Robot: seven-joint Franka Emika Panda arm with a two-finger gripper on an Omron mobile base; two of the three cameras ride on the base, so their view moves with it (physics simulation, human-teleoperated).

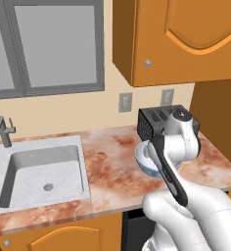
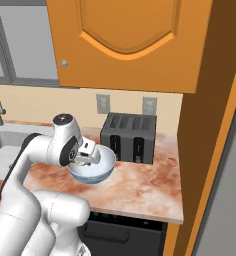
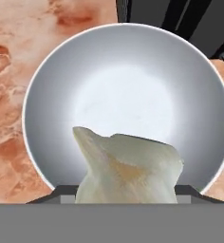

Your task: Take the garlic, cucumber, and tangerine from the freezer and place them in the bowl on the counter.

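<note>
The bowl [image 3: 123, 90] stands on the counter [image 1: 112, 166] just in front of the toaster. Its white inside holds nothing. My gripper [image 2: 86, 154] hangs right over the bowl [image 2: 93, 174], shut on the garlic [image 3: 128, 171], an off-white bulb with a pointed tip that sits low in the hand view, above the bowl's near half. In the left base view my forearm covers the hand, and the bowl [image 1: 143, 159] peeks out to its left. The freezer's grey side [image 2: 229, 200] runs down the far right edge. The cucumber and the tangerine are out of view.
A black toaster [image 2: 129, 136] stands right behind the bowl, against the wall. The white sink [image 1: 44, 171] with its tap lies to the left. Orange wall cabinets [image 1: 186, 39] hang overhead, and a tall brown panel [image 2: 205, 125] closes the counter's right end.
</note>
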